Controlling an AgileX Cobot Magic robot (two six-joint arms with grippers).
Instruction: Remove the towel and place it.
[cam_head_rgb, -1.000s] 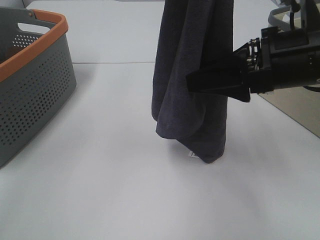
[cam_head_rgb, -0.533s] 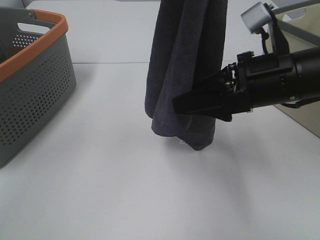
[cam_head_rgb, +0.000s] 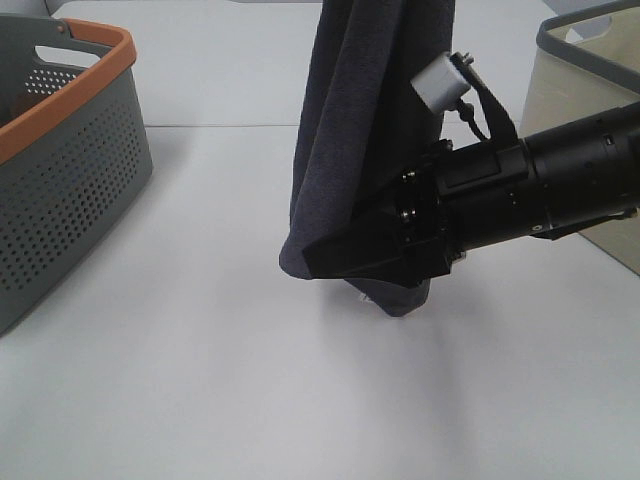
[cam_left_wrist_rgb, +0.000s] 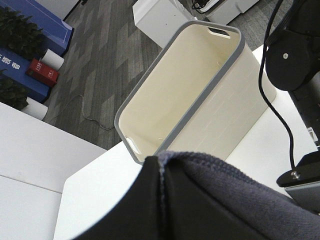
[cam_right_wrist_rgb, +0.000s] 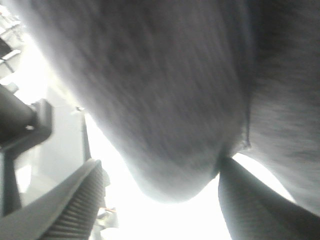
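Note:
The dark navy towel (cam_head_rgb: 370, 120) hangs bunched from above the exterior view, its lower end just over the white table (cam_head_rgb: 200, 380). A small white tag (cam_head_rgb: 362, 297) shows at its lower end. My left gripper (cam_left_wrist_rgb: 160, 170) is out of the exterior view; in its wrist view a black finger (cam_left_wrist_rgb: 132, 205) presses against the towel's hemmed edge (cam_left_wrist_rgb: 225, 195). My right gripper (cam_head_rgb: 340, 262) reaches in from the right at the towel's lower part. In the right wrist view it (cam_right_wrist_rgb: 160, 167) is open, with the towel's bottom fold (cam_right_wrist_rgb: 165, 100) between the two fingers.
A grey perforated basket with an orange rim (cam_head_rgb: 60, 150) stands at the left. A cream basket with a grey rim (cam_head_rgb: 590, 60) stands at the right, behind my right arm; the left wrist view shows the cream basket (cam_left_wrist_rgb: 190, 90) from above, with nothing inside.
My right gripper has moved left and down across the towel's lower part. The towel's bottom has been pushed slightly left. The cream basket is now uncovered at the right.

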